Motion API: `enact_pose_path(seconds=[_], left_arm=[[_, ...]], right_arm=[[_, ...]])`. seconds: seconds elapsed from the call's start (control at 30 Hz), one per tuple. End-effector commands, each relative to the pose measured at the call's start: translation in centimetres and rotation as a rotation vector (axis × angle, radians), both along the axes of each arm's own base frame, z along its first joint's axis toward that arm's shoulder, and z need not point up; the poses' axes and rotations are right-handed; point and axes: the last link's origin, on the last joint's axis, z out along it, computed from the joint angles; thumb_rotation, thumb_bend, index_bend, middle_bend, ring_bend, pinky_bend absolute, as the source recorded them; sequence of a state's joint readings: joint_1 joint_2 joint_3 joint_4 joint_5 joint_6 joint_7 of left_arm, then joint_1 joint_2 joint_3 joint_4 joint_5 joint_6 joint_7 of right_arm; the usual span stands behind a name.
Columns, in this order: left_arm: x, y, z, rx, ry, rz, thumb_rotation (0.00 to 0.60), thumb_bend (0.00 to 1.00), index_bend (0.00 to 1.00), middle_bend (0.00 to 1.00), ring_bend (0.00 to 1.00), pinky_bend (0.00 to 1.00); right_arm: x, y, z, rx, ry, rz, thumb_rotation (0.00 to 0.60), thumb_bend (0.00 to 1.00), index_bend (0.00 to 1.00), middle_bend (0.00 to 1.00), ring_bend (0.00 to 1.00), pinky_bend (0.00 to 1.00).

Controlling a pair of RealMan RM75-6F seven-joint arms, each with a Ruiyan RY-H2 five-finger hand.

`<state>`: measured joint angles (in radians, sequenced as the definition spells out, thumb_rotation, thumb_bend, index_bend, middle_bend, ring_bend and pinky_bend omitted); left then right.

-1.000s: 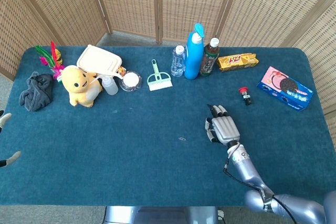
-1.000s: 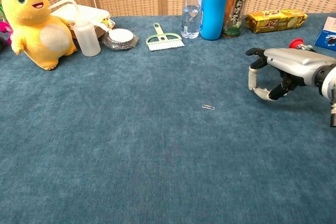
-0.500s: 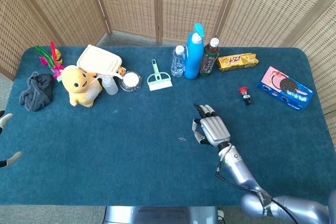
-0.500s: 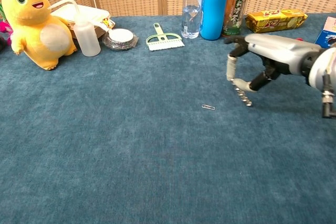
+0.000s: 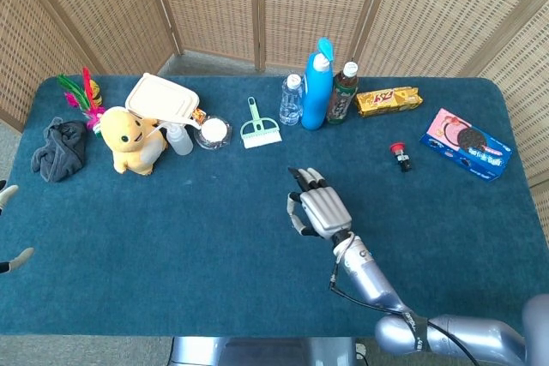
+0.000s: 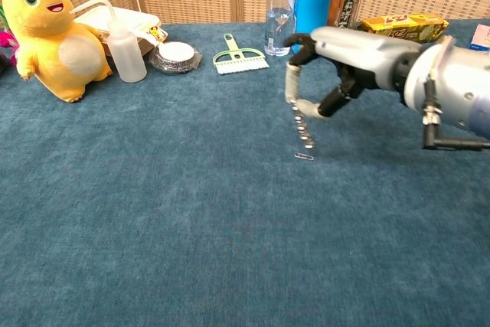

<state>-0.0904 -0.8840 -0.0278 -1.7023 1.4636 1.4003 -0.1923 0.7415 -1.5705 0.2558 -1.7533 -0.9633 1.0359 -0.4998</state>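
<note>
My right hand (image 5: 319,209) hovers palm-down over the middle of the blue table (image 5: 171,237), holding a short metal chain. In the chest view the same right hand (image 6: 337,59) has thumb and index fingertips pinched together, and the chain hangs down to just above a small metal paperclip (image 6: 304,156) on the cloth. In the head view the hand hides the clip. Only two pale fingertips (image 5: 17,257) of my left hand (image 5: 7,196) show at the far left edge, spread apart, with nothing between them.
Along the back stand a yellow plush (image 5: 130,139), a squeeze bottle (image 5: 178,139), a white box (image 5: 163,99), a round tin (image 5: 214,131), a green brush (image 5: 257,129), a water bottle (image 5: 292,99), a blue bottle (image 5: 316,83) and a tea bottle (image 5: 342,92). A cookie box (image 5: 467,144) lies right, a grey cloth (image 5: 60,150) left.
My right hand has travelled left and slightly away from me across the table, ending over the paperclip. The left fingertips have not moved.
</note>
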Motion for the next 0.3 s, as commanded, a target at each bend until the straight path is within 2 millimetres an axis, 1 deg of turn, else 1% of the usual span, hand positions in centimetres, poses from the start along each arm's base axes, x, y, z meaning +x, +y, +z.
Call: enact_pose_path(seconds=[0.03,0.13,0.3], left_arm=[[0.0,0.0,0.0,-0.001,-0.002,-0.001,0.600,0.36,0.00,0.00,0.00,0.05],[-0.1,0.0,0.1,0.000,-0.002,0.001,0.600,0.36,0.00,0.00,0.00,0.05],[-0.1,-0.1,0.1,-0.001,-0.003,0.002,0.600,0.36,0.00,0.00,0.00,0.05]], right_arm=[[1.7,-0.2,0.1,-0.006,-0.011,0.011,0.600,0.54,0.59,0.00,0.00,0.00],[2.5,-0.3,0.1,-0.008,-0.011,0.012,0.600,0.54,0.59,0.00,0.00,0.00],[2.8,-0.4,-0.1,-0.006,-0.004,0.003,0.600,0.54,0.59,0.00,0.00,0.00]])
